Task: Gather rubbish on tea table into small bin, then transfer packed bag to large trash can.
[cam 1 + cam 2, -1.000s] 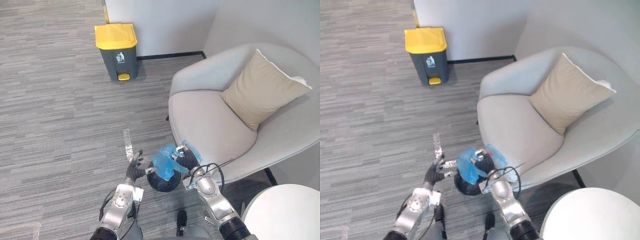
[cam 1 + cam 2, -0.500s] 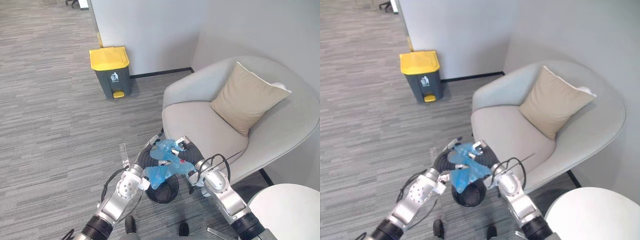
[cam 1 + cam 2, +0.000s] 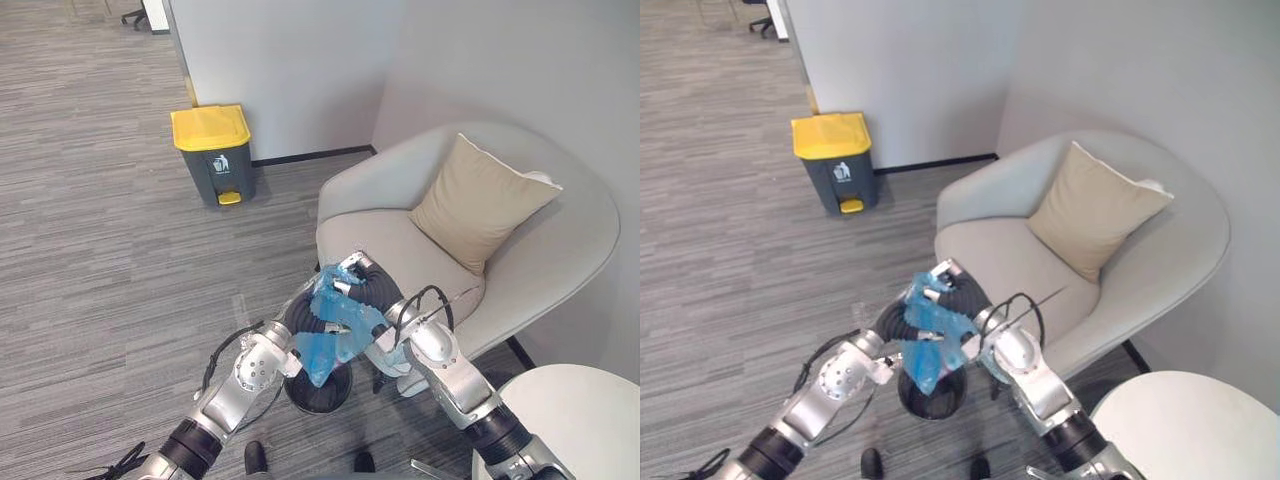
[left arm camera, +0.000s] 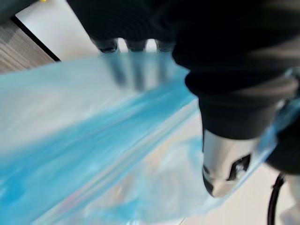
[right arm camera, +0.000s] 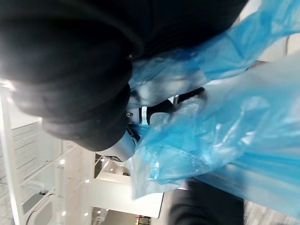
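Well, floor [image 3: 110,260]: grey striped carpet all around.
Armchair [image 3: 395,240]: big, round and light grey, standing by the wall, just behind the two hands.
Round table [image 3: 575,420]: white, just its edge peeks in at the robot's right, near the armchair.
Cushion [image 3: 478,198]: tan, leaning on the back of the armchair.
Large trash can [image 3: 214,152]: dark grey with a yellow lid that is shut; it stands by the wall, well apart from the hands.
Small bin [image 3: 318,392]: black and round, on the floor beside the armchair and right under the hands.
Blue bag [image 3: 322,352]: thin see-through plastic, held up between both hands; its top is bunched up at the fingers and its bottom end hangs over the mouth of the small bin.
Left hand [image 3: 303,318]: on the robot's left side of the blue bag, touching the plastic, with the fingers [image 4: 136,77] showing through the blue film and the thumb on the near side.
Right hand [image 3: 368,292]: on the armchair side of the blue bag, touching it, fingers curled tight into the crumpled top.
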